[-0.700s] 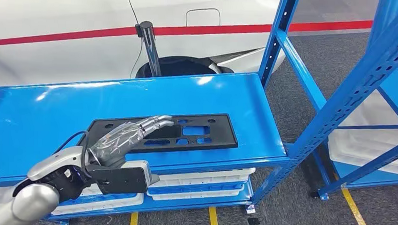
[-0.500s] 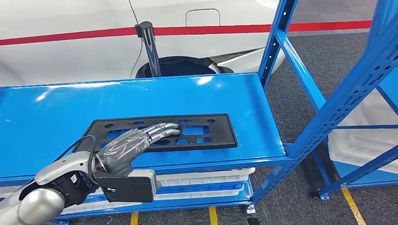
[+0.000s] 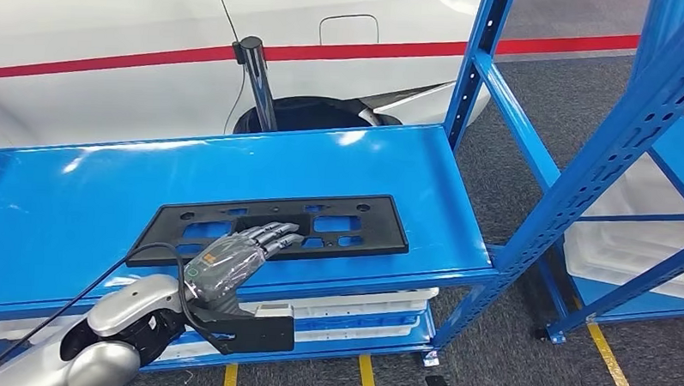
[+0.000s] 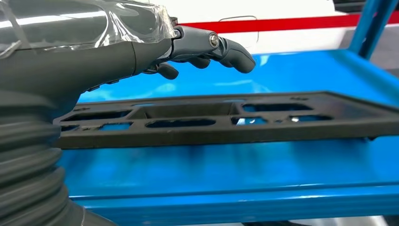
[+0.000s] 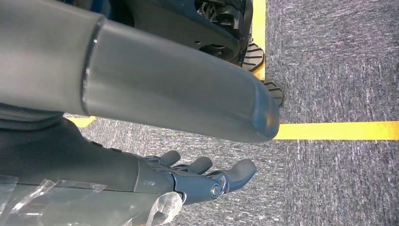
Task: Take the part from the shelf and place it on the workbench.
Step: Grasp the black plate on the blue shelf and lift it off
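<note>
Over the shelf's near edge, the empty, loosely spread left hand could shove the part away while closing.

One black part; two blue shelves; two hands.

- I saw a white car body behind a red barrier belt standing just behind the blue rack.
- A dark post rose between the car and the rack's back edge.
- Grey carpet covered the floor around the rack, with yellow lines running beside its feet.
- White trays were stacked on the rack's lower level.
- Overhead light glared off the rack's top surface.
</note>
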Controlling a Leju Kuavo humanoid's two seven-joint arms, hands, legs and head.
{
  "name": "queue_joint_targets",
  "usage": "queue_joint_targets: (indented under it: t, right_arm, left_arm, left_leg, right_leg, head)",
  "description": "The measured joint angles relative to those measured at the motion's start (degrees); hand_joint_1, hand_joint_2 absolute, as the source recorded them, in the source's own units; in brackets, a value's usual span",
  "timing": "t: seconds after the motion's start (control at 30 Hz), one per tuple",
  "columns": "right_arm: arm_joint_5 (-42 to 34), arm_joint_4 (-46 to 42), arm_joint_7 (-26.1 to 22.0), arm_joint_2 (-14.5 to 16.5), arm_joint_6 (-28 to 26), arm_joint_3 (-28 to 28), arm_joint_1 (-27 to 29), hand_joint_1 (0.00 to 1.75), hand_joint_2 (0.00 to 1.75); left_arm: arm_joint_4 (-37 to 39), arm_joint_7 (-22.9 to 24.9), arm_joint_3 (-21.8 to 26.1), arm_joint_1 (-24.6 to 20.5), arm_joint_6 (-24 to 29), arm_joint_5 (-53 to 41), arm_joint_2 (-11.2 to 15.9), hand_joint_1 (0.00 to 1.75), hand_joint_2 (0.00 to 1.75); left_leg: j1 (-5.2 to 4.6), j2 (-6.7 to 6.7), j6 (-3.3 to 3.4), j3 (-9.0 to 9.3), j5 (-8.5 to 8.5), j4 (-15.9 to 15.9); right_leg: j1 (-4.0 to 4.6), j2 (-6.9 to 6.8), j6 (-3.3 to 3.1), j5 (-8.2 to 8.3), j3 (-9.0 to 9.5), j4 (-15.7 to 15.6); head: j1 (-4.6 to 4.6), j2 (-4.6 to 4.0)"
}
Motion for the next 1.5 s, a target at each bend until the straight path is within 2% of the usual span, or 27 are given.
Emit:
queue_joint_targets:
  t: [0.37, 0.67, 0.97, 1.0, 1.03, 1.1, 1.13, 1.17, 1.5]
  right_arm:
    - [-0.57, 0.0, 0.33, 0.0, 0.0, 0.04, 0.55, 0.0, 0.0]
    - [-0.71, 0.0, 0.35, 0.0, 0.0, 0.04, 0.69, 0.0, 0.0]
    - [-1.07, 0.0, 0.52, 0.0, 0.0, 0.1, 0.76, 0.0, 0.0]
    - [-1.07, 0.0, 0.56, 0.0, 0.0, 0.12, 0.77, 0.0, 0.0]
    - [-1.07, 0.0, 0.59, 0.0, 0.0, 0.14, 0.77, 0.0, 0.0]
    - [-1.07, 0.0, 0.58, 0.0, 0.0, 0.18, 0.77, 0.0, 0.0]
    - [-1.07, 0.0, 0.56, 0.0, 0.0, 0.21, 0.77, 0.0, 0.0]
    - [-1.07, 0.0, 0.52, 0.0, 0.0, 0.26, 0.77, 0.0, 0.0]
    - [-1.3, 0.0, 0.42, -0.02, 0.02, 0.91, 0.76, 0.0, 0.0]
  left_arm:
    - [4.1, 2.26, 0.61, 2.58, 1.03, -10.21, -0.09, 0.0, 1.75]
    - [5.65, 2.32, 1.45, 3.33, 0.48, -12.45, -0.09, 0.0, 1.75]
    - [7.43, 3.24, 4.45, 4.76, -1.24, -19.82, -0.08, 0.01, 1.75]
    - [7.72, 3.23, 4.87, 5.01, -1.0, -20.22, -0.08, 0.13, 1.75]
    - [7.99, 3.2, 5.33, 5.29, -0.69, -20.49, -0.07, 0.38, 1.75]
    - [8.5, 3.08, 6.23, 5.81, -0.11, -20.77, -0.07, 1.23, 1.75]
    - [8.7, 3.0, 6.59, 6.04, 0.11, -20.77, -0.07, 1.54, 1.75]
    - [8.88, 2.91, 6.93, 6.29, 0.25, -20.68, -0.07, 1.73, 1.75]
    - [10.23, 1.41, 9.72, 7.51, 1.52, -19.48, -0.1, 1.75, 1.75]
  left_leg:
    - [0.0, 0.0, 0.01, -0.06, 0.0, 0.0]
    - [0.0, 0.0, 0.0, -0.05, 0.0, 0.0]
    - [0.0, 0.0, 0.0, -0.07, 0.0, 0.0]
    - [0.0, 0.0, 0.0, -0.07, 0.0, 0.0]
    - [0.0, 0.0, 0.0, -0.07, 0.0, 0.0]
    - [0.0, 0.0, 0.0, -0.07, 0.0, 0.0]
    - [0.0, 0.0, 0.0, -0.07, 0.0, 0.0]
    - [0.0, 0.0, 0.0, -0.07, 0.0, 0.0]
    - [0.0, 0.0, 0.0, -0.05, 0.0, 0.0]
  right_leg:
    - [0.0, 0.0, 0.0, 0.0, 0.0, 0.0]
    - [0.0, -0.01, 0.0, 0.0, 0.0, 0.0]
    - [0.0, -0.01, 0.0, 0.0, 0.01, 0.0]
    - [0.0, -0.01, 0.0, 0.0, 0.01, 0.0]
    - [0.0, -0.01, 0.0, 0.0, 0.01, 0.0]
    - [0.0, -0.01, 0.0, 0.0, 0.01, 0.0]
    - [0.0, -0.01, 0.0, 0.0, 0.01, 0.0]
    - [0.0, -0.01, 0.0, 0.0, 0.01, 0.0]
    - [0.0, 0.0, 0.0, 0.0, 0.02, 0.0]
  head:
    - [0.0, 0.01]
    - [0.0, 0.0]
    - [0.0, 0.0]
    - [0.0, 0.01]
    - [0.0, 0.01]
    - [0.0, 0.01]
    - [0.0, 0.01]
    - [0.0, 0.01]
    - [0.0, 0.01]
